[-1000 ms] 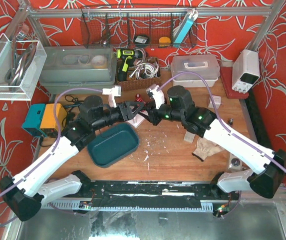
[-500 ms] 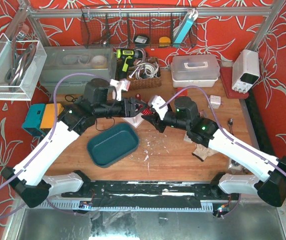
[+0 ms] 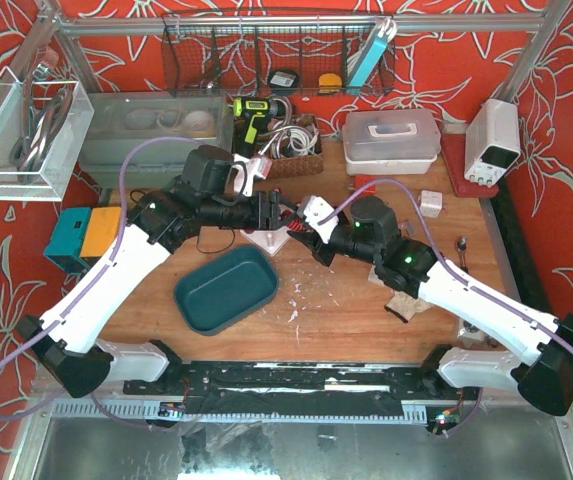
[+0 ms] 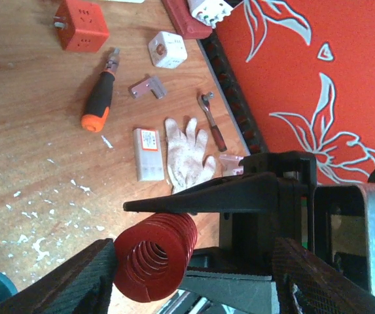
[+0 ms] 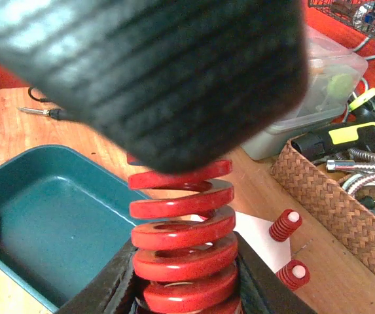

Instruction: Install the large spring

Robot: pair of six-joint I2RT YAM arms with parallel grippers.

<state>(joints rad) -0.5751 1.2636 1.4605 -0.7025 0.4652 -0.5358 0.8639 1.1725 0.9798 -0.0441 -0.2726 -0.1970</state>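
Observation:
The large red spring [image 3: 287, 221] hangs above the table between the two grippers, over a white base plate [image 3: 266, 241]. My right gripper [image 5: 186, 278] is shut on its lower coils [image 5: 184, 235], one finger on each side. My left gripper [image 4: 194, 261] is open wide. One of its fingers [image 4: 76, 281] rests against the end of the spring [image 4: 156, 245]; in the right wrist view that finger [image 5: 167, 78] covers the spring's top. Two small red springs [image 5: 286, 226] stand on pins on the base plate [image 5: 259, 242].
A teal tray [image 3: 228, 290] lies just near-left of the grippers. A wicker basket [image 5: 344, 196] and a yellow drill [image 3: 251, 122] are behind. A screwdriver [image 4: 99, 98], a white glove [image 4: 187, 154], a ratchet [image 4: 212, 121] and an orange cube [image 4: 79, 25] lie on the right.
The left arm has swung toward the back and right and turned its wrist. The right wrist has shifted nearer and right. The spring stays between the two grippers.

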